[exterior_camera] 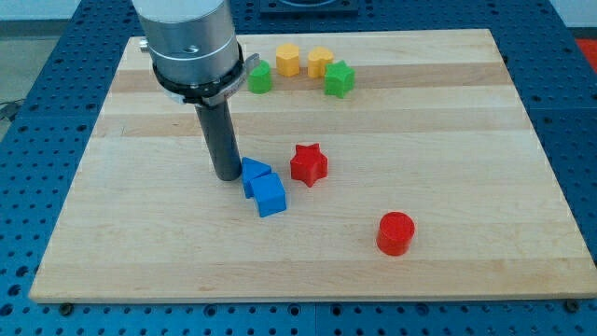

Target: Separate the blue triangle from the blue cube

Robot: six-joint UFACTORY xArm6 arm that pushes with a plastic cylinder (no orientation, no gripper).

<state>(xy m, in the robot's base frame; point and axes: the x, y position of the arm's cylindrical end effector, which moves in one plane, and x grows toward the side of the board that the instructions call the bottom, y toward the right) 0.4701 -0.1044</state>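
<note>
Wood counter (448, 121): my tip (227, 177), no claw fitted, touches blue triangle (254, 171) w/ blue cube (270, 196) abutting; next, wedge btwn.

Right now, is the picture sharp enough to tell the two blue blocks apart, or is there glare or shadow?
Camera view: sharp, evenly lit, no glare on the board. My tip casts only a faint shadow. The blue triangle and blue cube touch, and their same colour blurs the seam.
</note>
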